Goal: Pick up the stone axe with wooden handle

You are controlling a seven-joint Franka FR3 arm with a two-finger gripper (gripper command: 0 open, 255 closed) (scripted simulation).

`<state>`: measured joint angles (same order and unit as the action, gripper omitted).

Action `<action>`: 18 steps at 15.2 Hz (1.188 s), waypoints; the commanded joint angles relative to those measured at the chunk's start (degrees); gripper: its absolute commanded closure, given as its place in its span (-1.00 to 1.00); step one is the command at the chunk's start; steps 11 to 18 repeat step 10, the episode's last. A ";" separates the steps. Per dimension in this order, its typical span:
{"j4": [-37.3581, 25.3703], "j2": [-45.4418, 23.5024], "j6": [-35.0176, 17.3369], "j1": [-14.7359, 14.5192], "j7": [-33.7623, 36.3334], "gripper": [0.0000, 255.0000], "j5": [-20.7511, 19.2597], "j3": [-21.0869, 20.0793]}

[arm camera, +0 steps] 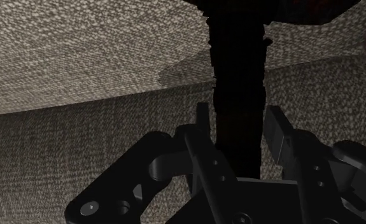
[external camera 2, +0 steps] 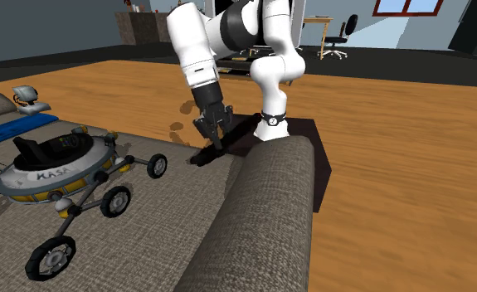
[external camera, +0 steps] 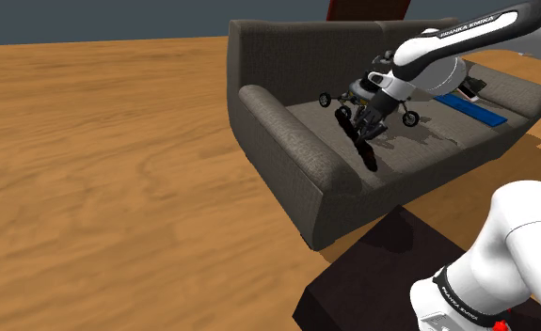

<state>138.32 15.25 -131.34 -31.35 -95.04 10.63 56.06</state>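
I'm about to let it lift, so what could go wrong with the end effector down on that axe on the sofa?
The end effector straddles the axe handle with a sliver of sofa showing in the gap, so it may not be clamped and could slip. The axe sticks out to both sides, so it might tilt when lifted. The toy rover stands close by on the sofa; a swing could knock it.

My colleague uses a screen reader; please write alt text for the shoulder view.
The black gripper of a white robot arm is near the middle of a dark axe lying on the seat of a grey sofa. A wheeled rover toy stands behind it, a blue strip farther along.
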 commanded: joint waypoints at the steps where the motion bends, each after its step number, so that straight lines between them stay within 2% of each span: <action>1: -0.84 0.87 1.33 0.59 1.22 1.00 -1.02 -0.86; 8: -3.61 4.40 6.36 2.86 5.21 1.00 -4.41 -4.02; 18: -3.67 4.47 6.47 2.90 5.29 1.00 -4.47 -4.09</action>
